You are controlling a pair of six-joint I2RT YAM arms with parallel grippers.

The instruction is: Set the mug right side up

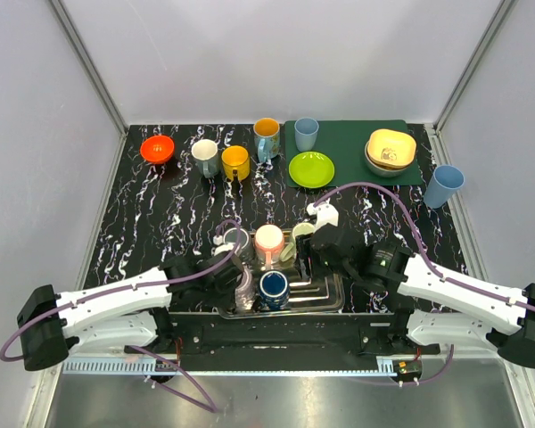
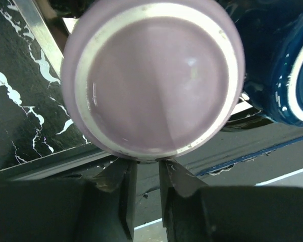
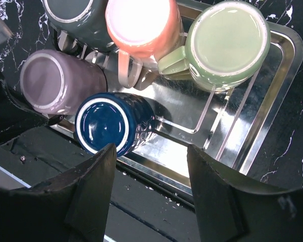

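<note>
Lilac glaze fills your left wrist view: the lilac mug (image 2: 151,75) shows you its flat base, so it stands mouth-down at the left end of the steel tray (image 3: 272,101). I judge it to be the one to right, since your left fingers (image 2: 125,196) are at its edge. They are nearly together, with only a thin slit between them. Whether they pinch a handle or merely touch the mug, you cannot tell.

Just to its right, the blue mug (image 3: 106,123) is also base-up. The pink mug (image 3: 141,25) and green mug (image 3: 227,43) crowd in behind, which likely explains coming in from the outer side.

Your right fingers (image 3: 91,191) are spread wide and hold nothing, hovering over the tray's near edge.

The bench (image 1: 160,205) is black with white marbling, and pale panels wall it in. Upright mugs (image 1: 236,162) and a green mat (image 1: 357,147) sit at the back.
</note>
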